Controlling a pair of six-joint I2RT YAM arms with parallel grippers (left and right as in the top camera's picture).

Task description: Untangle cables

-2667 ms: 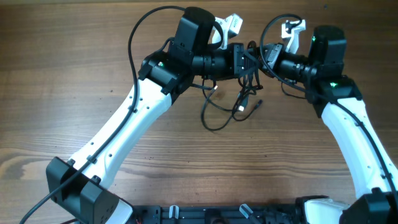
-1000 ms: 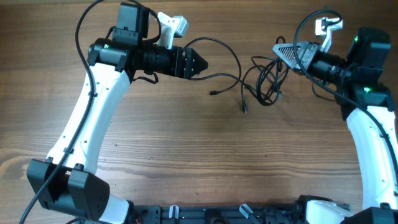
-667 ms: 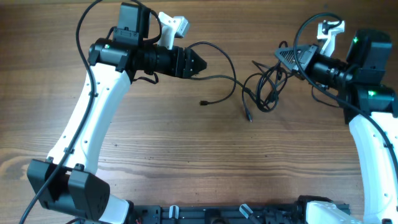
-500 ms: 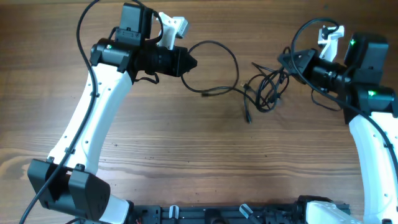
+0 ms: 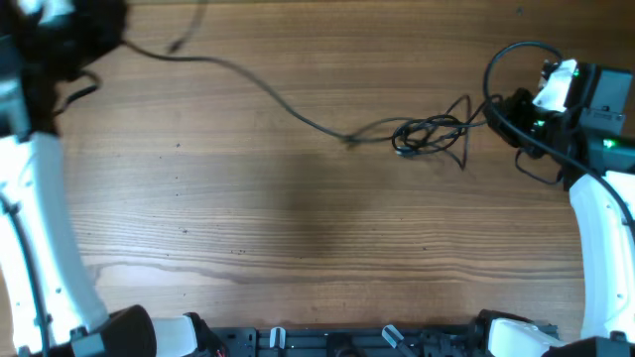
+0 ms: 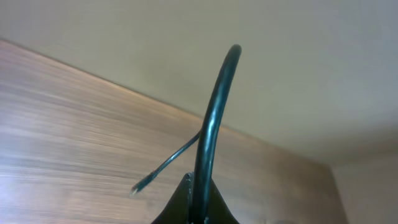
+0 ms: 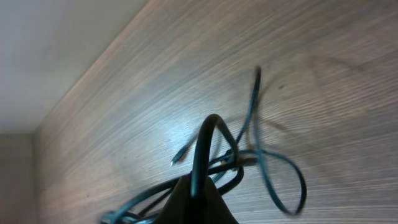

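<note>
The cables form a small black knot of loops right of the table's middle. One thin cable stretches from the knot up to the far top left, where my left arm is a dark blur. In the left wrist view my left gripper is shut on this cable, and a plug end dangles beside it. My right gripper is just right of the knot. In the right wrist view my right gripper is shut on a cable with tangled loops behind it.
A thick black wire loops over the right arm's wrist. The white right arm runs down the right side and the white left arm down the left. A dark rail lines the front edge.
My left gripper shut on a cable and swung far to the upper left, drawing that cable out straight. The tangle tightened into a smaller knot. My right gripper shifted slightly right, still gripping.
</note>
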